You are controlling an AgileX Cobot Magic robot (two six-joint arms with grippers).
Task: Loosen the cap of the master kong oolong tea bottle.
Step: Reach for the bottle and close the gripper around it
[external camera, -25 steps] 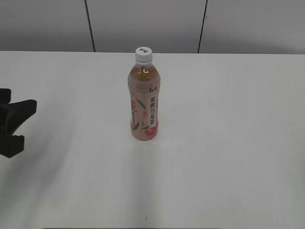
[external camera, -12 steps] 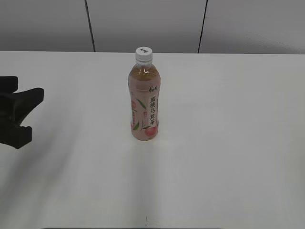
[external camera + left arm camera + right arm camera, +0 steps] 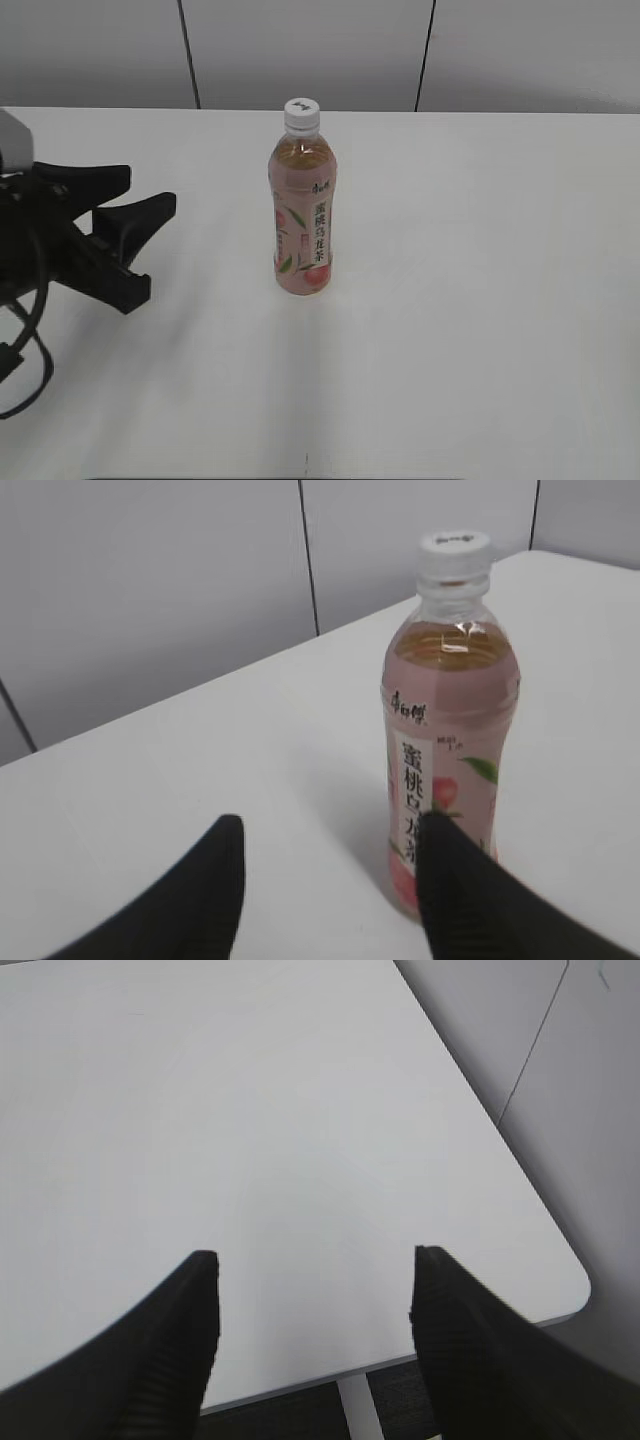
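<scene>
The tall clear plastic bottle of amber tea (image 3: 450,730) carries a pale pink label (image 3: 437,810) printed with a vertical column of dark Chinese characters, readable as 蜜桃乌龙茶. Above them sits a small black brand mark, readable as 康师傅. The small round white plastic screw cap (image 3: 302,113) bears a tiny dark mark, illegible.

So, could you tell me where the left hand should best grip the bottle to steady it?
Probably around the labelled body of the bottle, coming in level from its left. It stands upright, the left hand is open on that side, and this leaves the cap free.

white table (image 3: 480,330) | grey panelled wall (image 3: 300,50) | dark seams
</scene>
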